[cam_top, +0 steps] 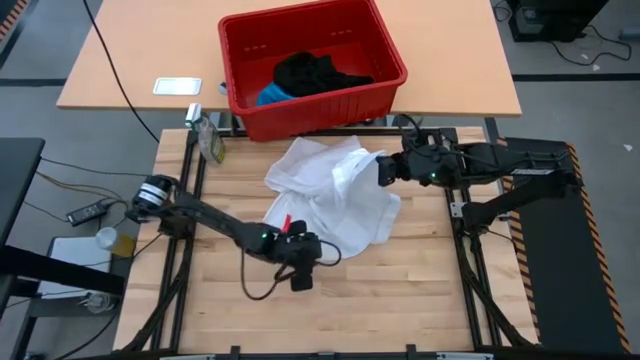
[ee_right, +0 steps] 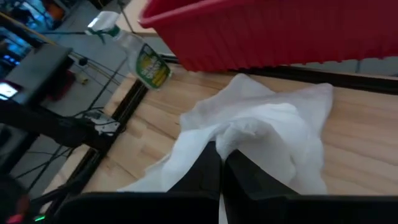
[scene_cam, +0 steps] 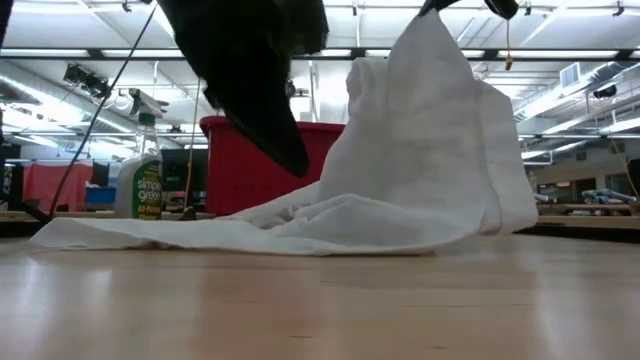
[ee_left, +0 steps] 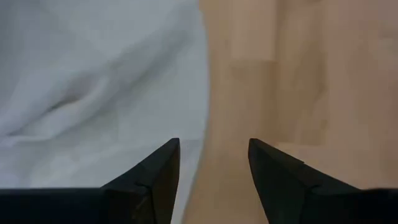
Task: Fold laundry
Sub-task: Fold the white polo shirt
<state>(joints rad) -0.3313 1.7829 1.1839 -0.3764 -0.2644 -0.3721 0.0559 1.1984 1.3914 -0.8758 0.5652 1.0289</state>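
Our right pincer (cam_top: 381, 168) is clamped shut on a bunched fold of the white garment (cam_top: 330, 195), holding that part lifted off the surface (cam_top: 400, 290) so the cloth hangs in a peak, as the low view shows; we judge the lift is meant to pull the fabric free of its own creases before it is spread; our left pincer (cam_top: 301, 278) hovers low over the wood at the garment's near edge, its fingers (ee_left: 155, 177) parted with nothing between them, the hem lying just beside one fingertip in the left wrist view; we take it that it is lined up there to catch that edge, so the two arms can stretch the cloth between them; the rest of the white garment lies crumpled on the surface, just in front of the red basket (cam_top: 385, 45); the basket sits on the farther table, touching the near surface's far edge; inside it rest the black garment (cam_top: 315, 72) and the bright blue one (cam_top: 270, 96), still heaped; a spray bottle (cam_top: 207, 135) stands by the far left corner; we count three garments, one basket, one bottle, two pincers
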